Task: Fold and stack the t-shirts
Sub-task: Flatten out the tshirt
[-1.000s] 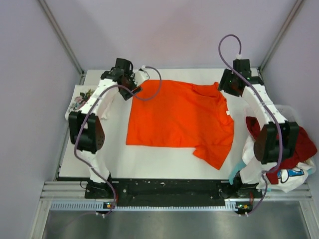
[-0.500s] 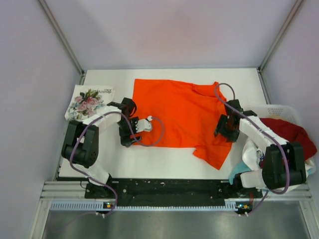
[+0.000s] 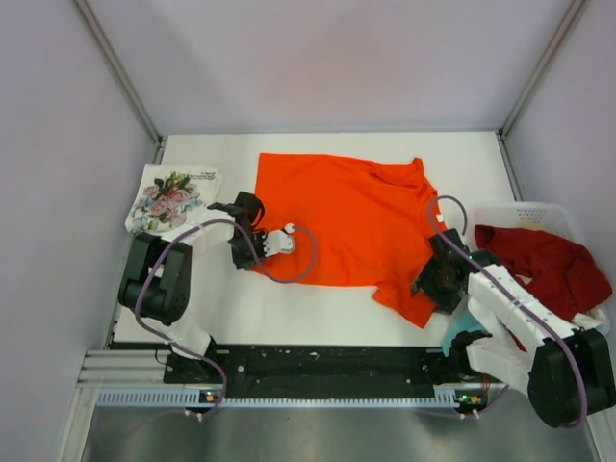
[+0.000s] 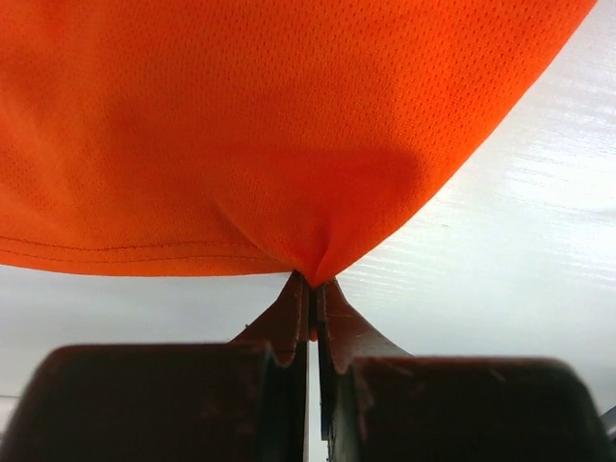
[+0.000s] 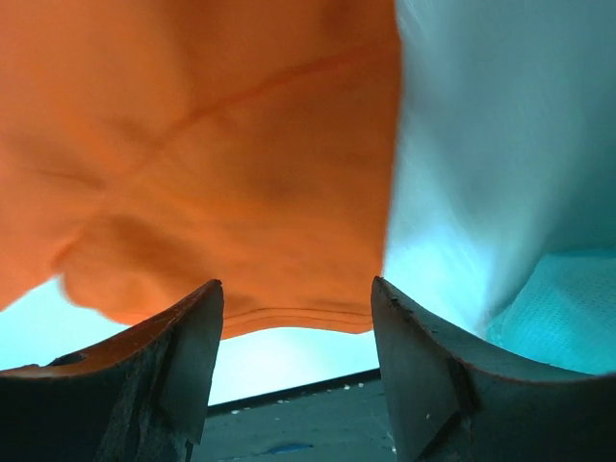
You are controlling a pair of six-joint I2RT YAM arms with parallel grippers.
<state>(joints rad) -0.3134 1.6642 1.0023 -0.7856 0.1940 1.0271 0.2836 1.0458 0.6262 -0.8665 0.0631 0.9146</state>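
Observation:
A bright orange-red t-shirt (image 3: 346, 221) lies spread flat on the white table. My left gripper (image 3: 256, 260) is at its near left corner. In the left wrist view the fingers (image 4: 289, 318) are shut on a pinch of the orange cloth (image 4: 289, 125). My right gripper (image 3: 430, 287) is open at the shirt's near right corner. In the right wrist view the orange hem (image 5: 289, 313) lies between the spread fingers (image 5: 183, 356). A dark red t-shirt (image 3: 539, 265) lies in the basket. A folded white t-shirt with pink flowers (image 3: 171, 197) sits at the far left.
A white lattice basket (image 3: 527, 210) stands at the table's right edge, with pale blue cloth (image 3: 460, 325) beside the right arm's base. The cell's walls and metal posts (image 3: 120, 72) close in the back and sides. A black rail (image 3: 327, 364) runs along the near edge.
The right arm has swung from the shirt's far right corner down its right side to the near right corner, uncovering the dark red shirt. The left gripper came to the near left corner.

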